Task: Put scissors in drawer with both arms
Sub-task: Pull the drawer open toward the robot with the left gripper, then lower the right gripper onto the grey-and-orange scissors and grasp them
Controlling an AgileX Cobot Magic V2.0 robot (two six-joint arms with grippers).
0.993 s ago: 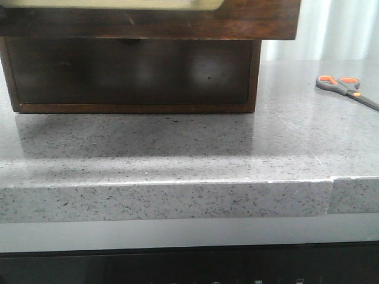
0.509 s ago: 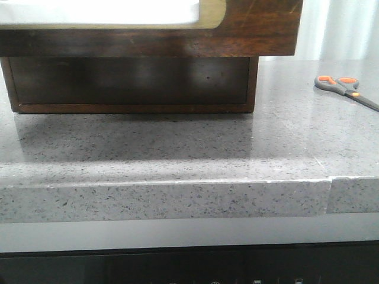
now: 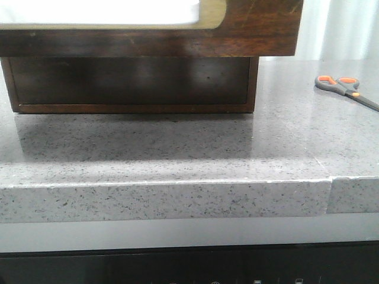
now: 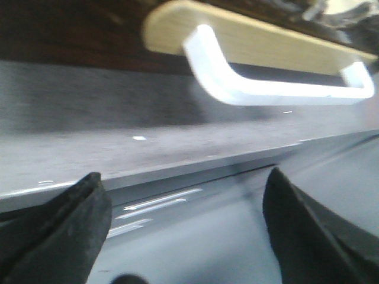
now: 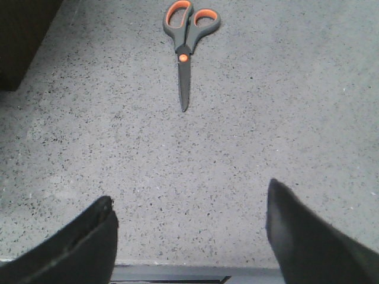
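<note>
The scissors (image 3: 345, 89) lie flat on the grey speckled countertop (image 3: 177, 154), at the right side of the front view and well apart from the drawer (image 3: 254, 26). In the right wrist view the scissors (image 5: 186, 41) are closed, with the orange-lined finger loops pointing away from the right gripper (image 5: 189, 236) and the dark blades pointing toward it. The right gripper is spread wide, holds nothing, and stands well apart from the scissors. The drawer occupies the upper left of the front view; its dark brown front overhangs the brown wooden cabinet (image 3: 133, 83) below it and shows the lower edge of a white panel in a tan rounded frame. In the blurred left wrist view, a white handle (image 4: 266, 83) projects from a tan plate on the dark drawer front. The left gripper (image 4: 186, 231) is also spread wide and empty, with both fingers apart from the handle.
</note>
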